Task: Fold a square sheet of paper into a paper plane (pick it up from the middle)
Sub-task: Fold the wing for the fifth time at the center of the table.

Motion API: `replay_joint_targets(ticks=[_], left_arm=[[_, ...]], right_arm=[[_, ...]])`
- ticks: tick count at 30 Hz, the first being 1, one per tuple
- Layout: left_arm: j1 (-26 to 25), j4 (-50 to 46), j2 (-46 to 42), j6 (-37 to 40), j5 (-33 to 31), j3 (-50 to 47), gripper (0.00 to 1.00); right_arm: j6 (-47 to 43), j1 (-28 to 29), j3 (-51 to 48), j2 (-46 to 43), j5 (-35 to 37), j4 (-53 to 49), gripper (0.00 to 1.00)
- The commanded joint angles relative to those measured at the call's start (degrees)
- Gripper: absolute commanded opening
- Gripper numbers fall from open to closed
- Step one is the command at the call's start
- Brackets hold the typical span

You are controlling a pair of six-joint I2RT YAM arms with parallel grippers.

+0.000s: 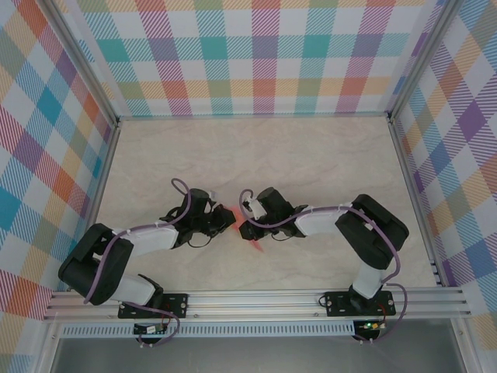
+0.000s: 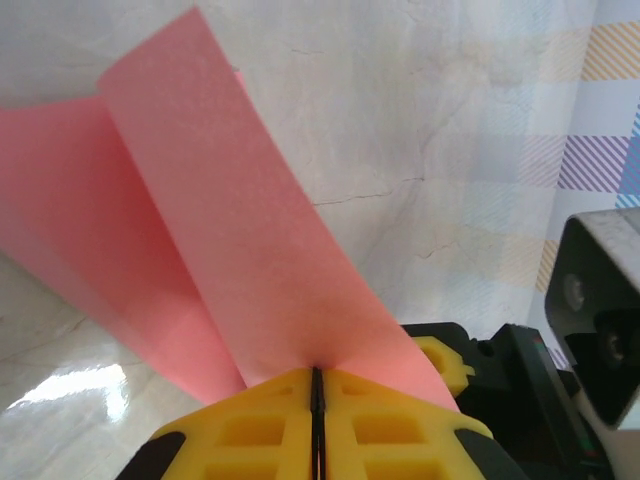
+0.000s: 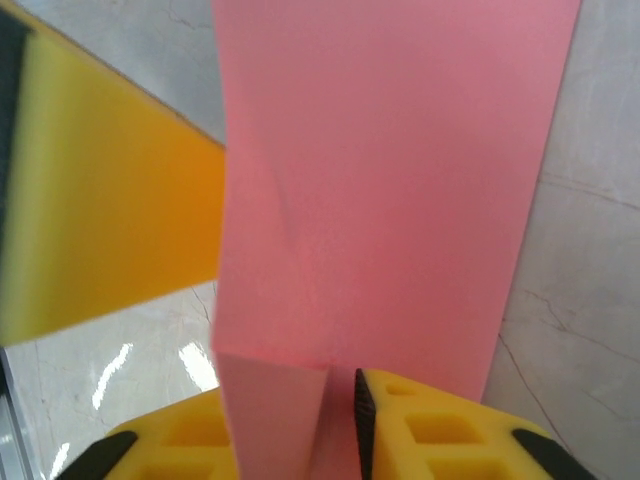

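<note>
Closest to the left wrist camera, the left gripper (image 2: 315, 378) has its 2 yellow fingers (image 2: 240, 430) pressed flat together, leaving only a thin dark seam between them. The sheet of paper (image 2: 250, 260) is pinched in that seam. From there the salmon-pink paper rises up and to the left in 2 layers that spread apart like a V, a darker one behind and a lighter one in front. It hangs above the pale marbled desk (image 2: 420, 120). To the right of the fingers sit black and yellow parts of the other arm and a light grey housing (image 2: 600, 300).

In the right wrist view, the right gripper (image 3: 343, 392) shows 2 yellow fingers at the bottom edge, with a black inner edge on the right-hand one. The paper runs down into the slot between them, and a folded flap covers the inner edge of the left-hand finger. The jaws look slightly parted, but I cannot tell whether they press the paper or stand free of it. Above them the paper stands as a broad pink band with a soft diagonal crease. A blurred yellow block (image 3: 100, 220) lies just beside its left edge.

From above, both arms reach inward and the 2 grippers meet tip to tip over the near middle of the desk, with the paper between them and a reddish corner poking out below the right one.
</note>
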Motion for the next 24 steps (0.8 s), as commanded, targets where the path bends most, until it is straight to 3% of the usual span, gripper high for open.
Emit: replay_joint_targets(ticks=[1,8,14,24], left_arm=[[0.5,2.9,2.0,0.4,1.1,0.1,0.09],[0.5,4.5,5.6,-1.3,1.1,0.7,0.08],[0.5,3.6,6.4,-1.4,0.6,1.5,0.08],[0.5,2.8,6.6,-1.6,0.2,1.7,0.08]], right_arm=[[-3.7,-0.3,1.2,-2.4,-0.1,-2.7,0.29],[-8.1,-0.1,-1.7,-6.3,2.6,-2.5,0.41],[-11.6,2.5,-4.0,-8.3,9.3,-1.7,0.49],[-11.2,5.5,-3.1,-5.2,13.7,-1.5,0.45]])
